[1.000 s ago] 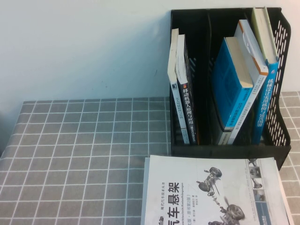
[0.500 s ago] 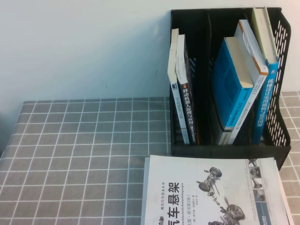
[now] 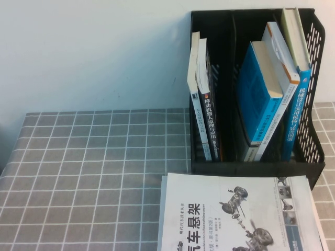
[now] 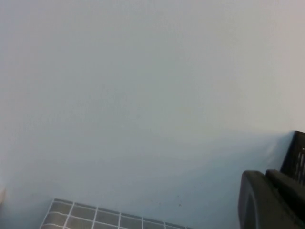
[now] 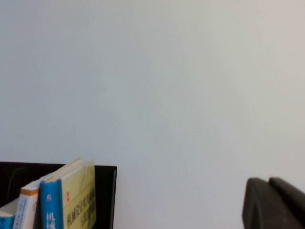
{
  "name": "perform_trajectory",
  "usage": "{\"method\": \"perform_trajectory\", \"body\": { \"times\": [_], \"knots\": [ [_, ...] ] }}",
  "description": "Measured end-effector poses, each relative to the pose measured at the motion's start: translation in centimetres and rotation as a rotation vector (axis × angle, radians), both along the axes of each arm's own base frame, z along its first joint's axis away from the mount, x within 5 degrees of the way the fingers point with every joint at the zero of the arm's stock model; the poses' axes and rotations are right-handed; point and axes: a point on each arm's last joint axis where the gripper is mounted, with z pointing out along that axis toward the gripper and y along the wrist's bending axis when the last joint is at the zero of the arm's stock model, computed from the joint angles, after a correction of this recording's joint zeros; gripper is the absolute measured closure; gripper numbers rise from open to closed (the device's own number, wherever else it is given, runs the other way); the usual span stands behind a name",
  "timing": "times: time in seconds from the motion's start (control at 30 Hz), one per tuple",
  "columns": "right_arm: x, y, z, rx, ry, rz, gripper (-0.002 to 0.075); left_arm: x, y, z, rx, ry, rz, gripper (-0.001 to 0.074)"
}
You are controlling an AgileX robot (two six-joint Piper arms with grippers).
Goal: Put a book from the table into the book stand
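The book (image 3: 238, 214), a large thin white volume with a bold black Chinese title and grey pictures of car-suspension parts, lies flat on the bench (image 3: 94, 178) at the near edge of the high view, cover up, its lower part cut off by the frame. Its far edge sits just in front of the book stand (image 3: 314, 130), close to the stand's base.

The book stand is a tall black file rack with perforated side walls, standing at the back right of the bench against the pale wall (image 3: 94, 52). In its left slot two thin books (image 3: 201, 99) stand upright, one white-spined and one dark-spined. The slots to the right hold several blue books (image 3: 259, 99), leaning to the right, with a pale-covered one (image 3: 296, 36) at the far right. No slot looks empty.

Neither arm appears in the high view. The left hand (image 4: 271, 200) shows only as a dark finger at the corner of its wrist view, facing the wall above the bench; it is closed. The right hand (image 5: 274, 202) shows likewise, raised near the top of the stand, and it is closed too.
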Motion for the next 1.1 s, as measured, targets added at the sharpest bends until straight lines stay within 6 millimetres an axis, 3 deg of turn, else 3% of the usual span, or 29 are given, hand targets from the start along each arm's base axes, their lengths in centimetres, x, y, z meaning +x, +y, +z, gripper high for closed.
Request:
{"method": "perform_trajectory", "body": {
  "times": [0.13,0.27,0.37,0.53,0.67,0.83,1.1],
  "knots": [
    [0.1,0.0,0.1,-0.014,0.044,-0.001,0.0729,-0.6,-0.4,3.1,0.099,0.024,-0.020,0.0738],
    [-0.4,0.2,2.4,-0.078,0.189,-0.012,0.0729,-0.6,-0.7,7.0,0.201,0.057,-0.043,0.0738],
    [-1.4,0.1,4.8,-0.106,0.311,-0.033,0.0729,0.4,-1.3,9.2,0.242,0.175,-0.098,0.0738],
    [-1.2,-0.1,7.0,-0.091,0.590,-0.041,0.0729,3.2,-2.4,11.2,0.267,0.501,-0.235,0.0738],
    [0.2,-0.1,8.0,-0.041,0.832,-0.008,0.0729,6.2,-2.8,10.8,0.303,0.774,-0.300,0.0738],
    [3.3,0.6,7.5,-0.006,1.121,0.115,0.0729,9.9,-3.3,8.3,0.266,1.000,-0.351,0.0738],
    [9.1,2.8,4.5,0.031,1.379,0.471,0.0729,14.5,-6.3,5.4,0.000,1.104,-0.633,0.0738]
  ]
}}
